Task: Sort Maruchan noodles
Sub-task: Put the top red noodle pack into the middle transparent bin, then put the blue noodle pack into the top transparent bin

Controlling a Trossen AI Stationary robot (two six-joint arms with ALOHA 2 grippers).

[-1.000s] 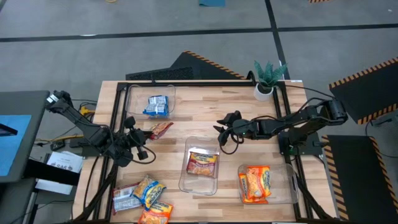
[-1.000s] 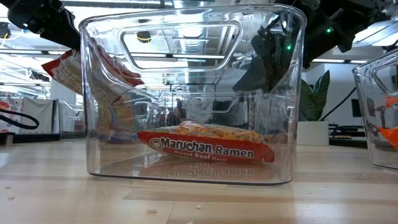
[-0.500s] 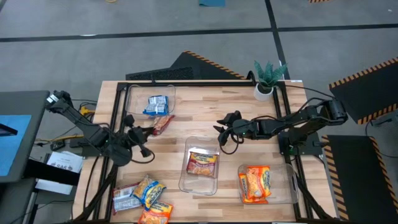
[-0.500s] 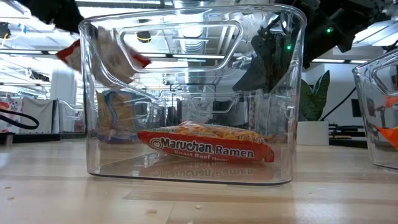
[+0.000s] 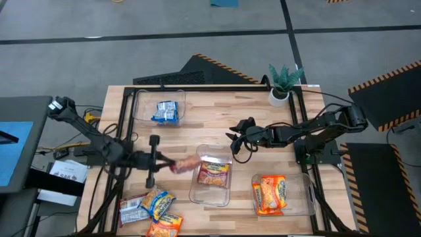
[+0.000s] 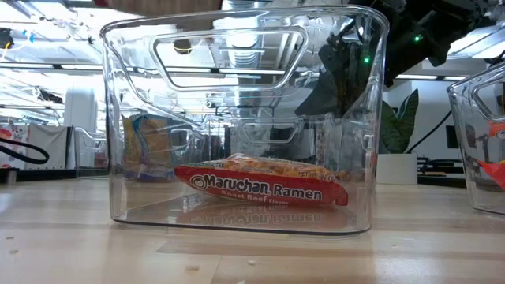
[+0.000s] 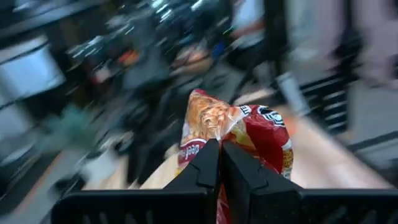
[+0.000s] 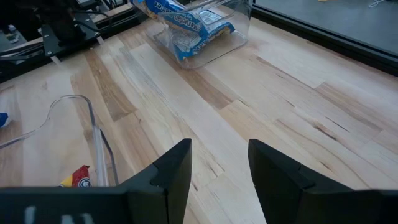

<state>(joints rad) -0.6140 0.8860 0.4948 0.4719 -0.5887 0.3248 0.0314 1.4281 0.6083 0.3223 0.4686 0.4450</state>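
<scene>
Left pincer [image 5: 172, 164] grips red packet [image 5: 185, 164] beside middle bin's rim [image 5: 197, 155]

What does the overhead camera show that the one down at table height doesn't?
Only the high view shows the left gripper shut on a red packet beside the middle bin, the right gripper waiting open over the table, the loose packets at the front left corner, and the orange packets in the right-hand bin.

Only the low view lets you read "Maruchan Ramen" on the packet inside the middle bin.

Both show that bin, its packet and the potted plant.
</scene>
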